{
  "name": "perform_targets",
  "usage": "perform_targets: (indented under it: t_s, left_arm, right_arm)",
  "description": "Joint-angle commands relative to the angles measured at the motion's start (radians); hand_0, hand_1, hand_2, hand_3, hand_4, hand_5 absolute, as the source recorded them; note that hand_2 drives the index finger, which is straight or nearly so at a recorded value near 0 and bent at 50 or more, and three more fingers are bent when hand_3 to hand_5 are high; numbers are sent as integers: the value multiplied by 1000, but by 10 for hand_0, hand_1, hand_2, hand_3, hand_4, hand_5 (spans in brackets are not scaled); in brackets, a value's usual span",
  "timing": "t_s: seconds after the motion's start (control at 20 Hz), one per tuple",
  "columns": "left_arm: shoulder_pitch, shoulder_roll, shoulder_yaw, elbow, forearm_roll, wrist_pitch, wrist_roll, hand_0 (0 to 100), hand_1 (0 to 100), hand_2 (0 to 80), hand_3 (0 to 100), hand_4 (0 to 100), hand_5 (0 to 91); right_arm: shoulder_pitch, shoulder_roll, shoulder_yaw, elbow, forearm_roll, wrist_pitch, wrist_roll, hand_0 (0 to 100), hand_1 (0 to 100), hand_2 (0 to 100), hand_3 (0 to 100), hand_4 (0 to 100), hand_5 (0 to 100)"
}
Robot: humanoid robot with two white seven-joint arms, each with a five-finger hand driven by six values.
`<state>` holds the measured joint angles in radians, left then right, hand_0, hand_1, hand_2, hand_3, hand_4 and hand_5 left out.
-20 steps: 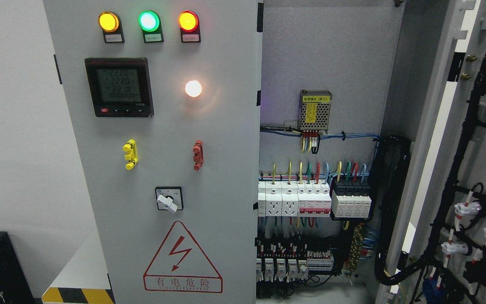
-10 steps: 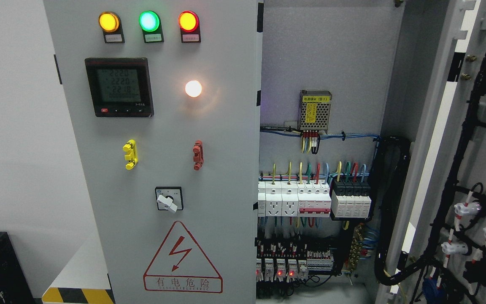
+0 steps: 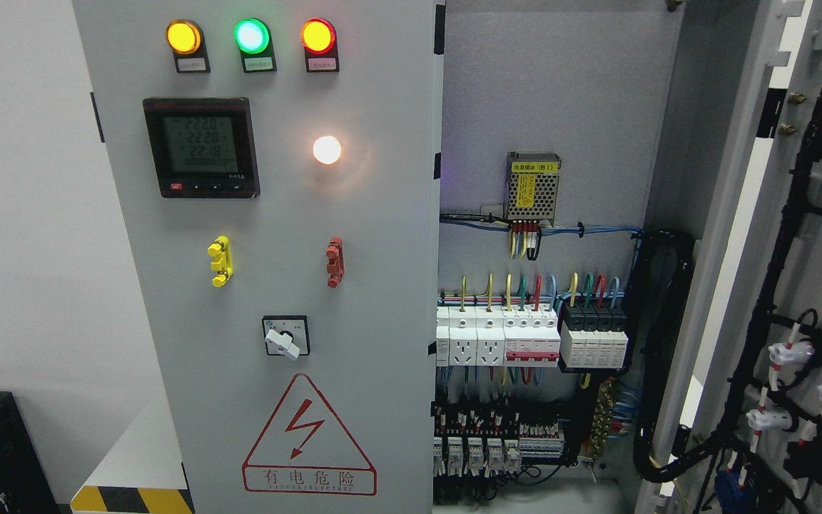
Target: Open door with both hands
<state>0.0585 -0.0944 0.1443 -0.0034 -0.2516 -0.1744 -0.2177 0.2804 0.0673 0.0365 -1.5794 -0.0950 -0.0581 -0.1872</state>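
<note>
Almost nothing has changed on my feed over the last second. The only difference I can find sits low in the cabinet, below the row of white breakers (image 3: 496,335): the small red lights on the relay blocks (image 3: 475,453) were lit half a second ago and are dark now, as they were a second ago. I read that as blinking, not as anything I caused.

The right door (image 3: 810,285) stands swung wide to the right of the breakers, its inner face with black cable looms turned toward me. The left door (image 3: 275,250), left of the breakers, carries the meter (image 3: 201,147), the three pilot lamps (image 3: 251,36) and the warning triangle (image 3: 309,435); it looks closed or very nearly so, its edge right against the opening.

Neither hand shows anywhere, so I cannot say whether the fingers are apart or together.

My judgement: half the job is done, and the left door remains. With no arm in view, no pull is under way.
</note>
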Motion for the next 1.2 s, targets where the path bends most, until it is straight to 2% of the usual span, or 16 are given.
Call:
perform_targets:
  t_s: [0.0, 0.15, 0.5, 0.65, 0.95, 1.15]
  left_arm:
    - [0, -4, -8, -6, 0, 0, 0, 837, 213, 0, 0, 0, 0]
    - [0, -4, -8, -6, 0, 0, 0, 837, 213, 0, 0, 0, 0]
    - [0, -4, -8, -6, 0, 1, 0, 837, 213, 0, 0, 0, 0]
    - [0, -4, -8, -6, 0, 1, 0, 836, 213, 0, 0, 0, 0]
    - [0, -2, -6, -6, 0, 0, 0, 837, 213, 0, 0, 0, 0]
    - [0, -4, -8, -6, 0, 1, 0, 837, 213, 0, 0, 0, 0]
  right_arm:
    - [45, 0, 100, -396, 0, -3, -1, 0, 0, 0, 0, 0, 0]
    - [27, 2, 154, -439, 0, -2, 0, 0, 0, 0, 0, 0, 0]
    - [-87, 5, 160, -508, 0, -2, -8, 0, 0, 0, 0, 0, 0]
    - [-191, 9, 193, -507, 0, 0, -9, 0, 0, 0, 0, 0, 0]
    - [-317, 11, 241, -496, 1, 24, 0, 0, 0, 0, 0, 0, 0]
    - [-435, 29, 330, -476, -5, 70, 2, 0, 0, 0, 0, 0, 0]
